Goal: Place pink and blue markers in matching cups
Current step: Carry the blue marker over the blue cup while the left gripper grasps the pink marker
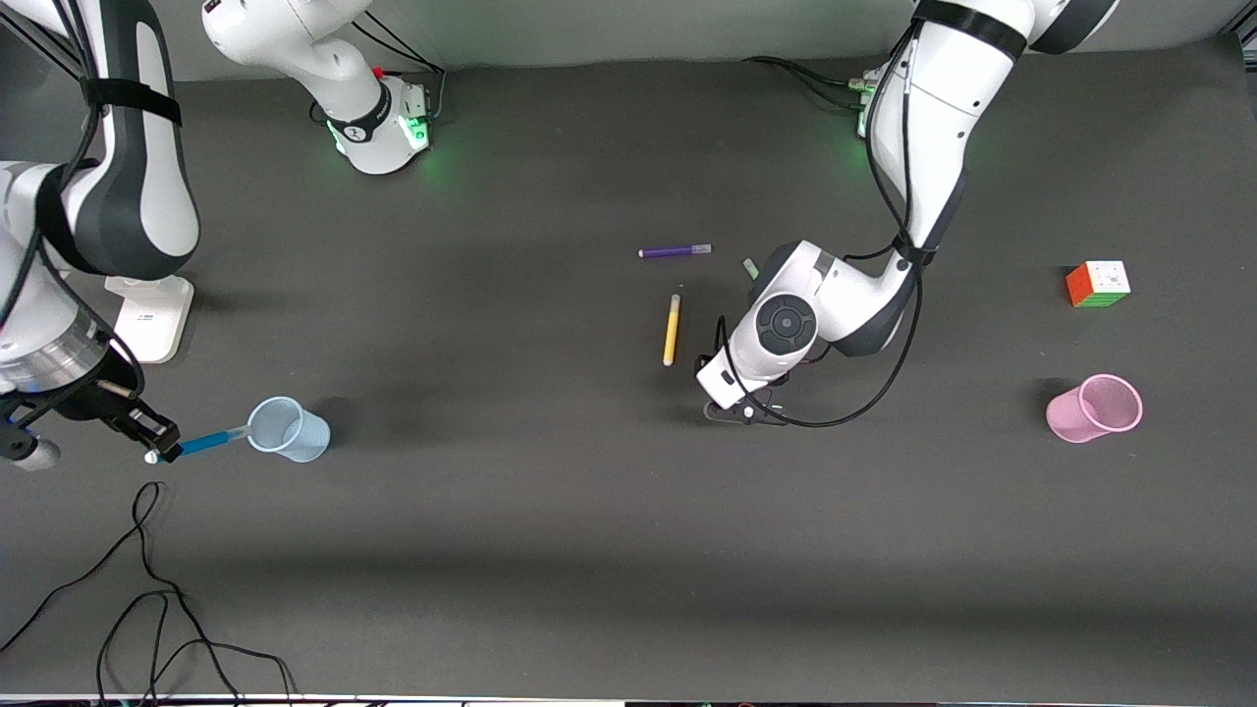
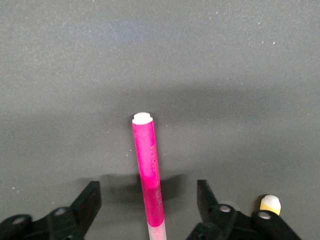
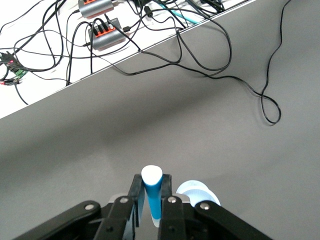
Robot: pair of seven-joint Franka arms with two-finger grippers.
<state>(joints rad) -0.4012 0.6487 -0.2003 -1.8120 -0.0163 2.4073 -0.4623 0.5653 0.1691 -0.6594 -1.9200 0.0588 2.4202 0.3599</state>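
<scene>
Left wrist view: our left gripper (image 2: 150, 210) straddles the pink marker (image 2: 148, 165), fingers (image 2: 89, 200) wide across its axis; right gripper (image 3: 151, 200) clamps the blue marker (image 3: 152, 192).

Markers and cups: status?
Right gripper shut on blue marker, tip at blue cup. Left gripper open, straddling pink marker. Pink cup waiting.

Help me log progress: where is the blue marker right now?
The blue marker is pinched in the right hand at the right arm's end of the table, its tip at the blue cup's rim.
</scene>
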